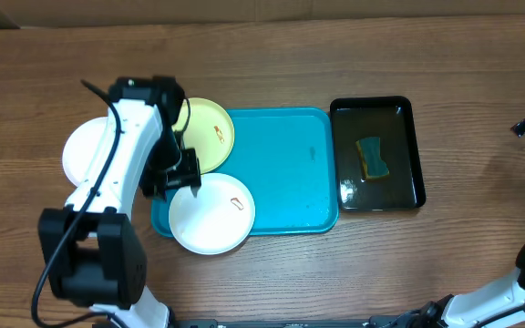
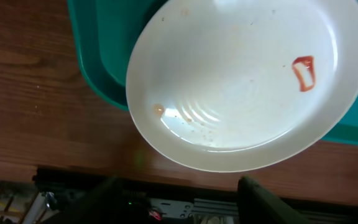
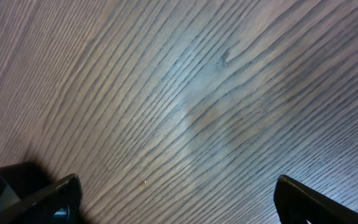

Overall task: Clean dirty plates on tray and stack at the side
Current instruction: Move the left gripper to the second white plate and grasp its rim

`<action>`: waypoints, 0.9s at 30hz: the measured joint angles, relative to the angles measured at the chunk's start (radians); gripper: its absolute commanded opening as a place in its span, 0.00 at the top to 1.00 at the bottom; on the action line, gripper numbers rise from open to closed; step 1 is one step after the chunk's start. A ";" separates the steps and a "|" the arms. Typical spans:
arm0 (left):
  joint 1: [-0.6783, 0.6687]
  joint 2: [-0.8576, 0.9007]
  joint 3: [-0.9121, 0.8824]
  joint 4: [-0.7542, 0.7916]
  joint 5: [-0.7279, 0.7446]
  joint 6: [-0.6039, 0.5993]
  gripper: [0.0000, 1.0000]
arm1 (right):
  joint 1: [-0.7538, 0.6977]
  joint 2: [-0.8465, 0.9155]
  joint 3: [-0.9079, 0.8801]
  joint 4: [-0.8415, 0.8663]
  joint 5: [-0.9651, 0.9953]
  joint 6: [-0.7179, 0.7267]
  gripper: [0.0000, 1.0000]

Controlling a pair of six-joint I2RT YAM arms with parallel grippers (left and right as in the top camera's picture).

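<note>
- Across the whole overhead view runs a brown wooden table (image 1: 427, 264) with a strong lengthwise grain. A pale tan strip (image 1: 244, 9) shows beyond its far edge. In the left wrist view, dark blurred gear lies past its near edge.
- The left arm (image 1: 121, 155), white with black joints, reaches from the near left in over the table towards the tray's left end.
- The turquoise tray (image 1: 281, 164) lies flat in the middle of the table, and most of its floor is bare and glossy.
- A smaller black tray (image 1: 372, 102) sits just beside the turquoise one on its right, and its shiny floor looks wet.
- One white plate (image 1: 82, 150) rests on the wood left of the tray, partly hidden by the arm.
- A second white plate (image 1: 210, 219) sits at the tray's near left corner, its near side overhanging the rim above the wood.
- The yellow-green plate (image 1: 210, 137) lies at the tray's far left corner, overlapping the rim there.
- The left gripper (image 1: 182, 178) hangs over the far left rim of the second white plate. Its fingers are moderately apart with nothing between them.
- The right gripper (image 3: 176, 186) is at the table's far right, well apart from both trays. Its fingers are spread wide over bare wood and hold nothing.
- A yellow and blue-green sponge (image 1: 373, 158) lies in the black tray.
- A red smear (image 2: 304, 73) marks the second white plate, with a small brownish spot (image 2: 158, 109) nearer its rim. A reddish mark (image 1: 217, 135) shows on the yellow-green plate.
</note>
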 measured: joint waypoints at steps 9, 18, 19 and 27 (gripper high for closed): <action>0.001 -0.182 -0.173 0.069 -0.027 -0.058 0.42 | 0.000 0.000 0.000 0.000 0.000 0.000 0.00; 0.001 -0.210 -0.324 0.231 -0.097 -0.135 0.43 | 0.000 0.000 0.000 0.000 0.000 0.000 0.00; 0.001 -0.210 -0.349 0.261 -0.098 -0.143 0.44 | 0.000 0.000 0.000 0.000 0.000 0.000 0.00; 0.001 -0.210 -0.443 0.386 -0.098 -0.188 0.48 | 0.000 0.000 0.000 0.000 0.000 0.000 0.00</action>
